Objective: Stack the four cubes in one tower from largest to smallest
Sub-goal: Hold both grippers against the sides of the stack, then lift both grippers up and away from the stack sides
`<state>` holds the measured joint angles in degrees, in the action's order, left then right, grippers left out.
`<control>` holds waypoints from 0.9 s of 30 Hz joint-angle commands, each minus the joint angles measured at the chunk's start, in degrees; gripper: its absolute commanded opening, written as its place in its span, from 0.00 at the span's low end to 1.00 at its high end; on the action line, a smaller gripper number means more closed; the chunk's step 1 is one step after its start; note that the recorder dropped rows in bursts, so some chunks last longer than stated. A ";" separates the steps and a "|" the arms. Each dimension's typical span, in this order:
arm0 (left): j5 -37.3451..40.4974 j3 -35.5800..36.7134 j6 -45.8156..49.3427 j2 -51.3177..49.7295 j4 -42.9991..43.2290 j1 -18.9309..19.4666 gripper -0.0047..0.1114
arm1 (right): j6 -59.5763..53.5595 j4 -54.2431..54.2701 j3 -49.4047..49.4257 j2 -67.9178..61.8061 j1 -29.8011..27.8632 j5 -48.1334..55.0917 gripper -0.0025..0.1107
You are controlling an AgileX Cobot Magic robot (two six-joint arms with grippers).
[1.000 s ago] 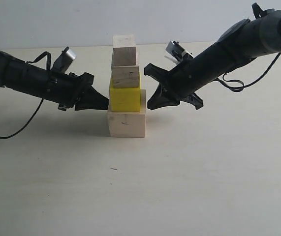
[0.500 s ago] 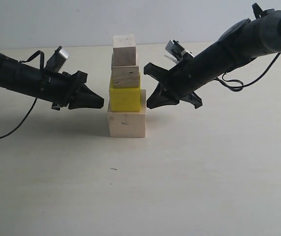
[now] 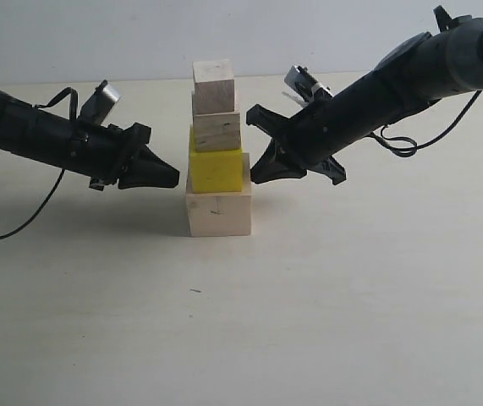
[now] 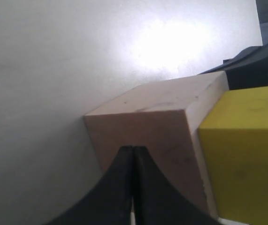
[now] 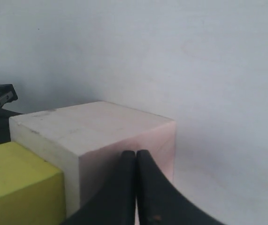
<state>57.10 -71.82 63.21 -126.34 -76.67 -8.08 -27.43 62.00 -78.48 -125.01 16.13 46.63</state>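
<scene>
The tower stands mid-table in the exterior view: largest pale wood cube (image 3: 217, 213) at the bottom, then the yellow cube (image 3: 216, 171), the plywood cube (image 3: 216, 132) and the smallest pale cube (image 3: 213, 85). My left gripper (image 3: 174, 178) is shut and empty, a short gap left of the yellow cube. My right gripper (image 3: 253, 178) is shut and empty, its tip right by the yellow cube's lower right edge. The left wrist view shows the shut left gripper (image 4: 133, 149) before the large cube (image 4: 143, 119) and yellow cube (image 4: 246, 154). The right wrist view shows the right gripper (image 5: 136, 153), large cube (image 5: 91, 129) and yellow cube (image 5: 16, 183).
The pale tabletop (image 3: 224, 321) spreads around the tower with a white wall behind it. Both black arms slope down toward the tower from either side, with loose cables hanging at the left (image 3: 21, 224) and right (image 3: 406, 148).
My left gripper has drawn back to the left, away from the tower's base. The right gripper has barely moved. The tower still stands.
</scene>
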 commanded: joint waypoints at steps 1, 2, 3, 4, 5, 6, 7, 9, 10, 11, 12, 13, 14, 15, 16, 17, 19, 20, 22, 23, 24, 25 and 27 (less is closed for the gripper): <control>0.05 0.27 -0.46 0.92 -0.12 0.11 0.04 | -0.56 -1.04 0.24 0.14 -0.19 -0.54 0.02; 0.05 0.27 -0.46 0.92 -0.12 0.11 0.04 | -0.42 -1.81 0.24 0.24 -0.19 -0.80 0.02; 0.05 0.27 -0.46 0.92 -0.12 0.11 0.04 | -0.42 -2.63 0.24 0.24 -0.19 -0.95 0.02; 0.05 0.27 -0.46 0.92 -0.12 0.11 0.04 | 0.03 -3.33 0.24 0.24 -0.19 -1.04 0.02; 0.05 0.27 -0.46 1.07 -0.12 0.11 0.04 | 0.67 -4.08 0.24 0.35 -0.19 -1.17 0.02; -0.08 0.27 -0.46 1.23 -0.12 0.11 0.04 | 1.08 -4.46 0.24 0.60 -0.44 -1.33 0.02; -0.21 0.27 -0.46 1.52 -0.12 0.26 0.04 | 1.09 -4.84 0.24 1.09 -0.60 -1.58 0.02; -0.55 0.27 -0.46 2.45 -0.12 0.69 0.04 | 1.72 -5.75 0.24 2.28 -1.48 -2.14 0.02; -0.55 0.27 -0.46 3.03 -0.12 0.79 0.04 | 2.09 -6.21 0.24 3.10 -1.97 -2.37 0.02; -0.55 0.27 -0.46 3.77 -0.12 1.08 0.04 | 2.09 -6.50 0.24 4.03 -2.49 -2.37 0.02; -0.55 0.27 -0.46 4.61 -0.12 1.46 0.04 | 2.09 -6.73 0.24 4.82 -2.88 -2.37 0.02; -0.55 0.27 -0.46 5.47 -0.26 1.73 0.04 | 2.09 -6.87 0.24 5.81 -3.29 -2.24 0.02; -0.55 0.27 -0.46 6.15 -0.27 1.97 0.04 | 2.09 -6.87 0.24 6.79 -3.48 -1.76 0.02; -0.55 0.27 -0.46 7.12 -0.44 2.09 0.04 | 2.09 -6.87 0.24 7.75 -3.60 -1.29 0.02; -0.55 0.27 -0.46 7.76 -0.44 2.17 0.04 | 2.09 -6.87 0.24 8.65 -3.61 -0.86 0.02; -0.55 0.27 -0.46 8.35 -0.44 2.17 0.04 | 1.98 -6.87 0.24 9.29 -3.61 -0.39 0.02; -0.55 0.27 -0.46 9.79 -0.54 2.17 0.04 | 1.98 -6.87 0.24 10.75 -3.50 0.61 0.02; -0.55 0.27 -0.46 10.35 -0.70 2.17 0.04 | 1.98 -6.71 0.24 11.33 -3.50 1.27 0.02; -0.44 0.27 -0.46 11.36 -0.99 2.17 0.04 | 2.08 -6.22 0.24 12.26 -3.50 1.92 0.02; -0.18 0.27 -0.46 12.00 -0.99 2.17 0.04 | 2.19 -5.54 0.24 13.21 -3.50 3.25 0.02; -0.08 0.27 -0.46 12.27 -0.99 2.17 0.04 | 2.53 -5.12 0.24 13.61 -3.50 4.16 0.02; 0.27 0.27 -0.46 12.41 -0.99 2.17 0.04 | 3.07 -4.98 0.24 13.75 -3.50 5.07 0.02; 0.78 0.27 -0.46 12.64 -0.99 2.17 0.04 | 4.19 -4.98 0.24 14.08 -3.50 6.67 0.02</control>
<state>56.84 -71.69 62.98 -114.62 -76.82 -5.94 -24.25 56.36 -78.48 -111.96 12.66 50.65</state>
